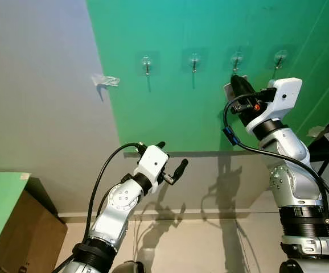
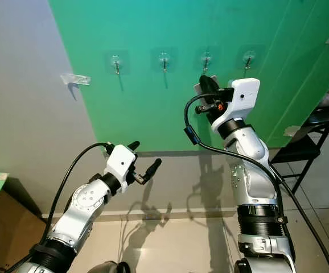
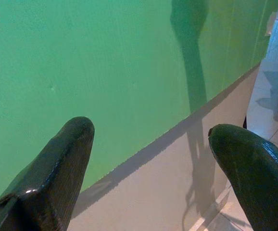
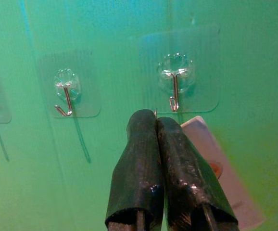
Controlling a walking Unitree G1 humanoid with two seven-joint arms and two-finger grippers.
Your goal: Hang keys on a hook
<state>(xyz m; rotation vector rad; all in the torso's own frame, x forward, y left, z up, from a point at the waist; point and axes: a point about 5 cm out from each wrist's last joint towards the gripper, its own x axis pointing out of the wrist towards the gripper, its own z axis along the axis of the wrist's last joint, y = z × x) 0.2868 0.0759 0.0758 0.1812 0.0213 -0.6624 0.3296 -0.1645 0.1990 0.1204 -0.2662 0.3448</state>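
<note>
**Keys raised to the hook, not yet hung**

The right gripper's point(image 4: 157, 126) two long black fingers are pressed tightly together, and a thin bit of metal, seemingly the key ring, pokes out just above their tips. Behind them hangs a pale, flat rectangular tag with a small orange mark point(image 4: 216, 166), which I take to be part of the bunch of keys; the keys themselves cannot be made out. So the fingers appear clenched on the keys rather than empty.

Just beyond the fingertips sits a small bent metal hook on a clear round adhesive pad point(image 4: 174, 91), stuck to the green wall panel point(image 1: 210, 34). The ring tip lies just below and slightly to one side of the hook's curled end, near it but not over it. This hook is the third in a row of four such hooks on the panel, counted from the robot's left; its neighbour, the second clear-pad hook point(image 4: 65, 96), is bare, as are the others.

The left gripper point(image 1: 172, 162) is held low and well apart from the hooks, its fingers spread wide with nothing between them, pointing toward the lower edge of the green panel.

By my judgement the carrying and lifting are finished. What remains is the fine part: bringing the ring over the hook's tip, settling it, and letting go.
</note>
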